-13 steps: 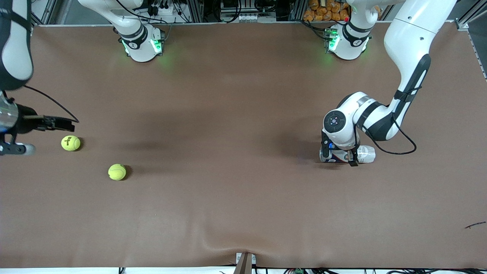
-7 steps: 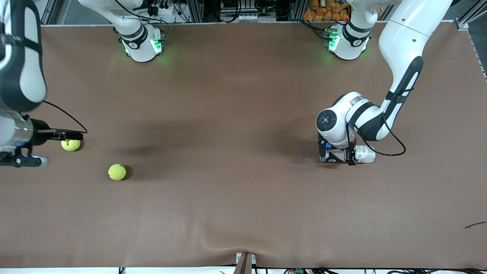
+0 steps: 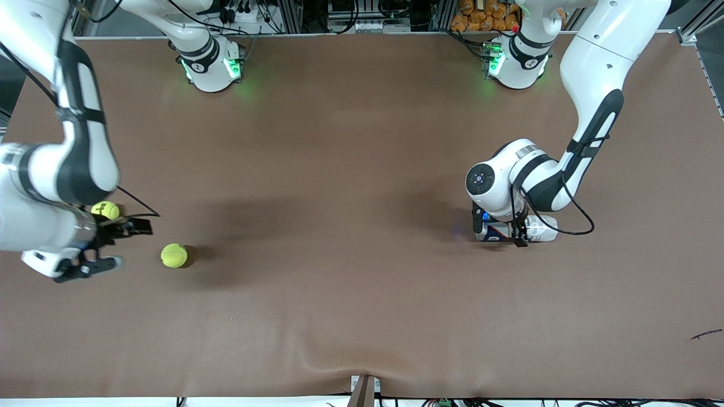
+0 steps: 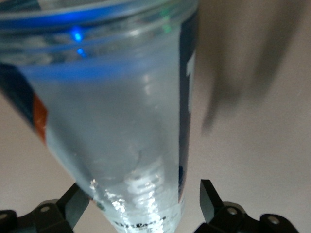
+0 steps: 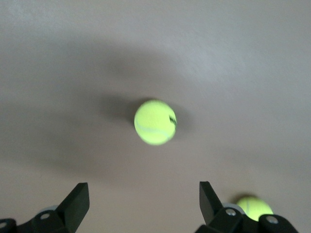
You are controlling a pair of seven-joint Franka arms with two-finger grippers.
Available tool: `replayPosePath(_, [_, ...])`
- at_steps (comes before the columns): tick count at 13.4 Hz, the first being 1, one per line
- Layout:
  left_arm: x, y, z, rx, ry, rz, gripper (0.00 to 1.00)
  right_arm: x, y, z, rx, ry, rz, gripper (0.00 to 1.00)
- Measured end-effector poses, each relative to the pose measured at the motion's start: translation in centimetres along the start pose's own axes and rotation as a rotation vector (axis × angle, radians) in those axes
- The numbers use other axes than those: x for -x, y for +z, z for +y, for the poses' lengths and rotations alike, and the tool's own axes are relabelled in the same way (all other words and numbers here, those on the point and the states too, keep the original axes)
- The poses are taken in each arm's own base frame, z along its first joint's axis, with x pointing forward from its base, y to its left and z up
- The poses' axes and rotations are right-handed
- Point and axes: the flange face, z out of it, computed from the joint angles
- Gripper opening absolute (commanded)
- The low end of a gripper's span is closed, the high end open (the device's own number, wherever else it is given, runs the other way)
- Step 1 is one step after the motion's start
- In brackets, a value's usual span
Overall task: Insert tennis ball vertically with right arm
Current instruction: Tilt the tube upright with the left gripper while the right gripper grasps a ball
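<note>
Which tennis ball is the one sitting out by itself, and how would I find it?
Start at the brown table and go to the right arm's end, where two yellow tennis balls lie. The lone tennis ball sits in the open, nearer the front camera. The other tennis ball is half hidden under the right arm.

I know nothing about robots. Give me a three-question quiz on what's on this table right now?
1. How many tennis balls lie on the table?
2. True or false: the right gripper holds a ball.
3. What lies between the left gripper's fingers: A) clear plastic can, B) ball, C) nothing?

Key: 1. Two, one nearer the front camera than the other. 2. False; it is open above the table. 3. A.
</note>
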Motion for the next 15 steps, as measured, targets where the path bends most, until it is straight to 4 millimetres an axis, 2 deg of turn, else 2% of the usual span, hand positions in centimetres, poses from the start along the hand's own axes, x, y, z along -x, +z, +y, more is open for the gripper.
replayPosePath(3, [-0.2,0.3,0.1,0.002,0.006,-0.002,1.0,-2.1,5.7,0.0,0.008,-0.078,-0.004,1.0])
replayPosePath(5, [-0.4,0.5,0.1,0.004,0.009,-0.002,1.0,-2.6,7.8,0.5,0.013,-0.104,-0.003,1.0])
replayPosePath(8, [-0.6,0.9,0.2,0.007,0.015,-0.003,1.0,-2.8,9.3,0.8,0.012,-0.108,-0.011,1.0])
replayPosePath(13, [-0.7,1.0,0.2,0.0,0.024,-0.009,0.79,-2.9,11.5,0.9,0.02,-0.109,0.002,1.0])
replayPosePath(15, [-0.7,1.0,0.1,-0.002,0.023,-0.01,0.78,-2.8,13.0,0.9,0.025,-0.109,0.014,1.0])
